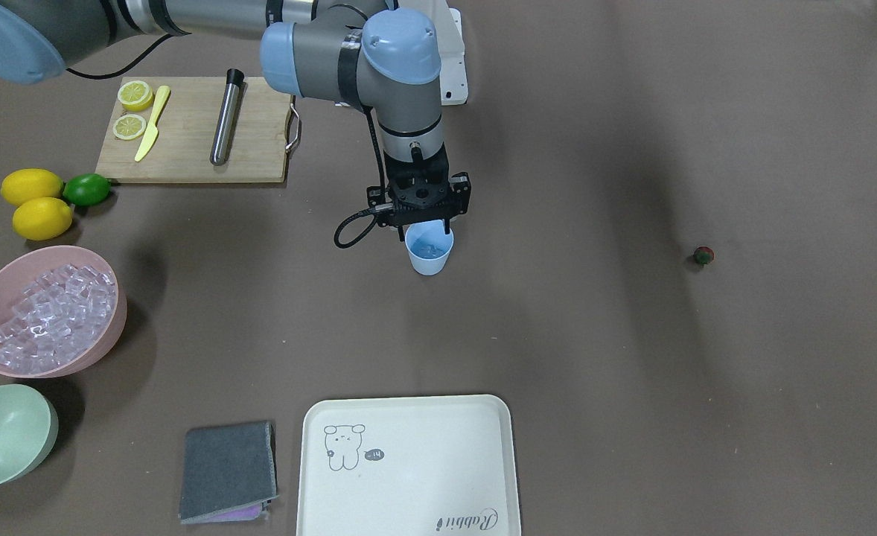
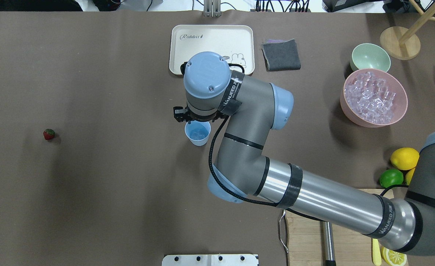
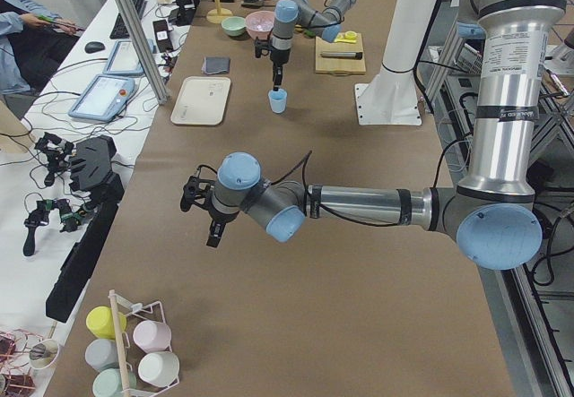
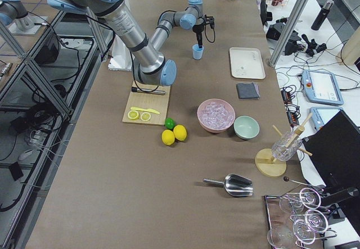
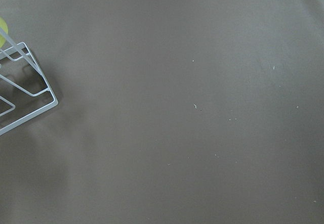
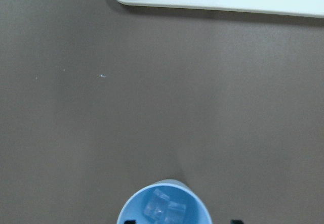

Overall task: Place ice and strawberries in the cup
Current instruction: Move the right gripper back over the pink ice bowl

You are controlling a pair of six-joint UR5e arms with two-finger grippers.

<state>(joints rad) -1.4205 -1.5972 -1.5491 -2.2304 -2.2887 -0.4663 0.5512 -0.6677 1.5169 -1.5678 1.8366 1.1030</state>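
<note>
Distance decides it: the strawberry lies well off to the robot's left of the right gripper, which hangs partly open and empty just above the cup holding ice, so the left gripper, whose opening I cannot tell, looks nearer.

right arm: grey shells, one bare silver tube
left arm: same colours
joint caps: light blue, round, small screws
bands: black, white lettering (reads "WANJEED")
cable: black, thin
right gripper: black
</note>
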